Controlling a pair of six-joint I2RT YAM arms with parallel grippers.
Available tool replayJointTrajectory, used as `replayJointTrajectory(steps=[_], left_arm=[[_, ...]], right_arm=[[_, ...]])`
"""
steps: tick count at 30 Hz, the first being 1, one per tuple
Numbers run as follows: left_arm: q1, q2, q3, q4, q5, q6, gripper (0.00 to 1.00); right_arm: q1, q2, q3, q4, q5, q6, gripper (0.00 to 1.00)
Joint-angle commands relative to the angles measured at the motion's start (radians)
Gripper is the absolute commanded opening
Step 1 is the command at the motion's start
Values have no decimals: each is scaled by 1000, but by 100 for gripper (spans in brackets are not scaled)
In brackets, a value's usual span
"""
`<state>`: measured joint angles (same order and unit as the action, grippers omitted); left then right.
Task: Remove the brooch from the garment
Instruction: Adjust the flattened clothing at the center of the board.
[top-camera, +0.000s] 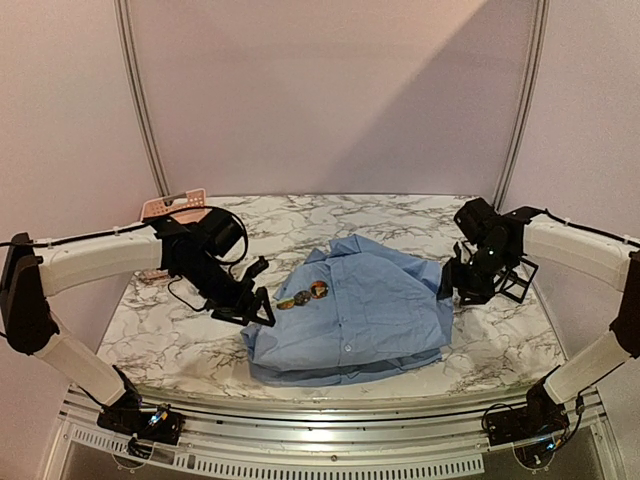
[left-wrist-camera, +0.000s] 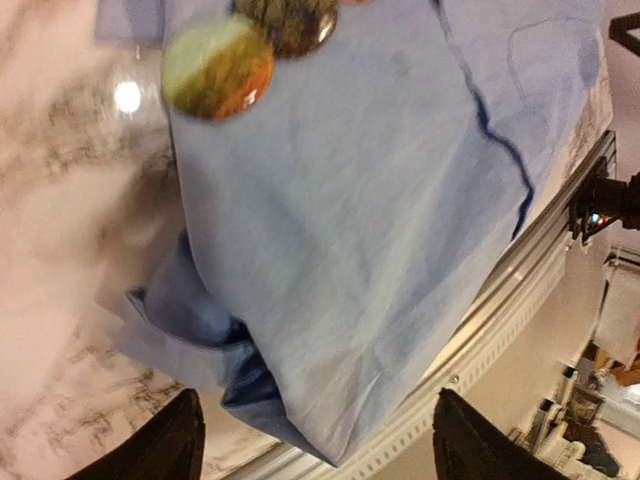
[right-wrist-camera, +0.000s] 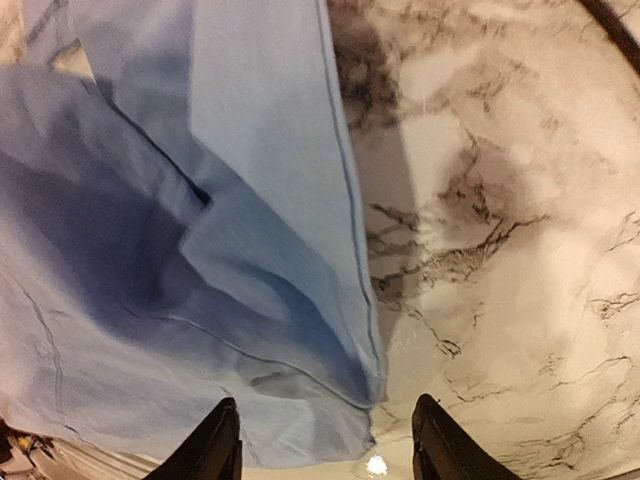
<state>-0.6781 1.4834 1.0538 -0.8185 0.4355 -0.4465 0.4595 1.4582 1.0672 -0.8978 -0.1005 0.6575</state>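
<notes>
The garment (top-camera: 380, 310) appears thin and limp, the brooch (top-camera: 301, 296) hard and glossy (pinch its rim); left hand (left-wrist-camera: 312, 445) and right hand (right-wrist-camera: 326, 440) hang released, empty.

This is a robotics lab cell rather than a home or shop. The left arm (top-camera: 100, 260) and right arm (top-camera: 580, 250), white with black joints, are bolted to a slotted aluminium rail (top-camera: 300, 425) along the bottom of the top view. Each ends in a black claw: the left claw (left-wrist-camera: 320, 450) and the right claw (right-wrist-camera: 325, 440). The marble-patterned bench (top-camera: 400, 215) stands inside a booth of plain pale panels (top-camera: 330, 90) framed by thin metal poles (top-camera: 140, 100). At the lower right of the left wrist view, blurred equipment (left-wrist-camera: 600, 400) stands beyond the bench edge.
</notes>
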Motion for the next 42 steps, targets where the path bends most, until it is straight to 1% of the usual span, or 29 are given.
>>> replayJointTrajectory(steps=[1, 2, 5, 8, 11, 13, 16, 19, 23, 28, 32, 37, 39, 41, 42], left_arm=[[31, -21, 93, -9, -116, 57, 85], [43, -18, 101, 20, -128, 55, 87], [83, 14, 109, 145, -128, 32, 90], [109, 82, 128, 271, -103, 7, 92], [119, 170, 162, 418, -70, -13, 94], [126, 247, 211, 452, -39, -22, 94], [134, 348, 269, 460, -38, -28, 96], [153, 426, 287, 466, -40, -29, 99], [172, 489, 293, 503, -17, -39, 100], [172, 538, 303, 553, 3, -60, 99], [172, 575, 320, 555, 7, -56, 100], [172, 605, 336, 577, 26, -60, 99], [172, 607, 335, 588, 35, -64, 95], [171, 608, 333, 597, 45, -67, 88], [171, 610, 331, 606, 58, -69, 84]], right_arm=[[8, -78, 90, 37, 62, -57, 69], [8, -96, 95, 64, 68, -68, 73], [8, -126, 101, 150, 79, -92, 81], [8, -100, 114, 233, 56, -101, 84], [7, -52, 99, 358, -30, -108, 86], [7, -24, 86, 426, -100, -115, 87], [6, 27, 83, 477, -175, -131, 87], [7, 65, 71, 496, -203, -148, 87], [7, 112, 59, 493, -217, -172, 86], [16, 171, 52, 483, -215, -193, 84], [25, 200, 47, 491, -222, -197, 82], [33, 239, 45, 520, -264, -209, 80], [37, 251, 49, 530, -274, -210, 76], [40, 260, 50, 534, -276, -207, 67], [41, 265, 50, 536, -277, -207, 60]])
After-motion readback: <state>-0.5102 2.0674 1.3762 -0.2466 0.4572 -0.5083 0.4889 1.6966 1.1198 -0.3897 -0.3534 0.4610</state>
